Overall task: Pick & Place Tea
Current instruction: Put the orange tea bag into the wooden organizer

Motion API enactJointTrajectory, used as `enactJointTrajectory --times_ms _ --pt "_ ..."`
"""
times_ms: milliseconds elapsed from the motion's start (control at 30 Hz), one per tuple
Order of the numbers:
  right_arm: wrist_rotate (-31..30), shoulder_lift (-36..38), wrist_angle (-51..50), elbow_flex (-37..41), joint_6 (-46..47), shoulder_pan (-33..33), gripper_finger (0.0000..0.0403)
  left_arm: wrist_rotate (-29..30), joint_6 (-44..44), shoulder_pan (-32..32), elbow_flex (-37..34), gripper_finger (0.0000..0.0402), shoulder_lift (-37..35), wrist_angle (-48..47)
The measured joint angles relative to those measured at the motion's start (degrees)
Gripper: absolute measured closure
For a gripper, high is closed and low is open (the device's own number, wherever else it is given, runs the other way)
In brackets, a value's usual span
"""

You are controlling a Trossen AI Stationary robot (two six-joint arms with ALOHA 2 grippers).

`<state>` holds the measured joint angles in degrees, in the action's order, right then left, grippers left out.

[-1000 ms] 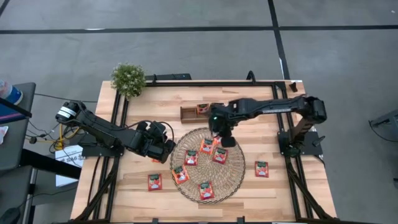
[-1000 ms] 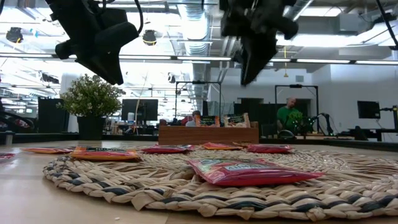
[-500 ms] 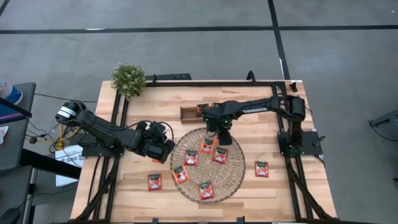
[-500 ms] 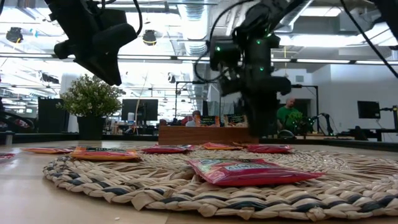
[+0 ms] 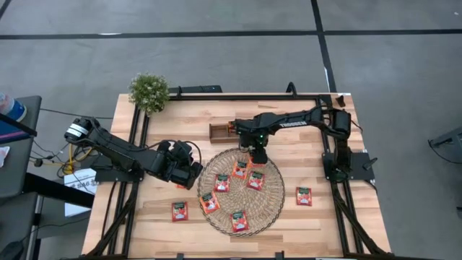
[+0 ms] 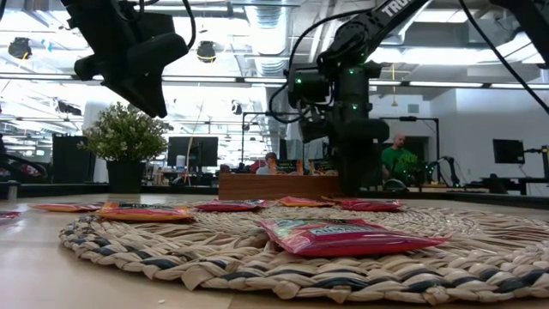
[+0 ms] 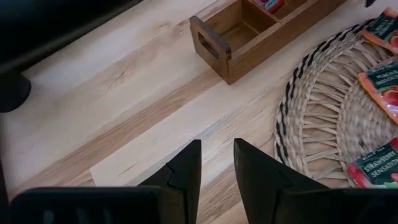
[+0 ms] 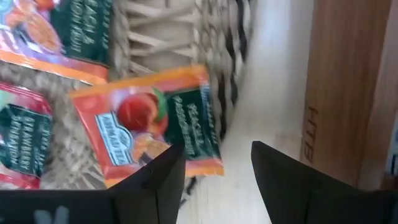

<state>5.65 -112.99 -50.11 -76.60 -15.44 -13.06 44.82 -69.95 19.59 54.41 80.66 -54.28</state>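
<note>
Hovering spread, the right tool (image 8: 214,165) overlooks an orange sachet (image 8: 149,124) — red fruit print, green panel.

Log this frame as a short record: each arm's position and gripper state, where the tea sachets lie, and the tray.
right gripper: open, low over the round woven mat's far edge, above an orange tea sachet
left gripper: slightly open, empty, above bare wood left of the mat
sachets: several on the mat, two on the table left of it, one right
brown wooden tray: behind the mat, holding sachets

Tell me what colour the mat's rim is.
Black-and-natural striped weave on the mat's rim, clearest in the left wrist view.
</note>
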Motion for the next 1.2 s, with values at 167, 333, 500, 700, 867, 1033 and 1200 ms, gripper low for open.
enactJointTrajectory --times_ms 167,333,500,700,867,1033,1200 --pt "0.0 0.0 1.7 0.0 0.4 0.9 0.0226 0.3 0.0 0.0 0.0 0.0314 0.0 -0.3" --pt "-2.7 0.0 3.2 0.0 0.1 1.4 0.0241 0.4 0.0 0.0 0.0 0.0314 0.0 -0.6" --pt "-2.8 0.0 3.6 0.0 -0.3 1.4 0.0262 0.4 0.0 0.0 0.0 0.0314 0.0 -0.6" --pt "-2.6 -2.0 4.2 -0.2 -1.1 1.4 0.0272 0.4 0.0 0.0 0.0 0.0314 0.0 -0.6" --pt "-2.2 -2.7 2.6 -0.2 -1.2 1.4 0.027 0.4 0.0 0.0 0.0 0.0314 0.0 -0.5" --pt "-2.4 -2.6 2.6 -0.2 -1.1 1.3 0.0272 0.4 0.0 0.0 0.0 0.0314 0.0 -0.5" --pt "-2.6 -2.6 2.6 -0.2 -1.1 1.3 0.0303 0.4 0.0 0.0 0.0 0.0314 0.0 -0.5"
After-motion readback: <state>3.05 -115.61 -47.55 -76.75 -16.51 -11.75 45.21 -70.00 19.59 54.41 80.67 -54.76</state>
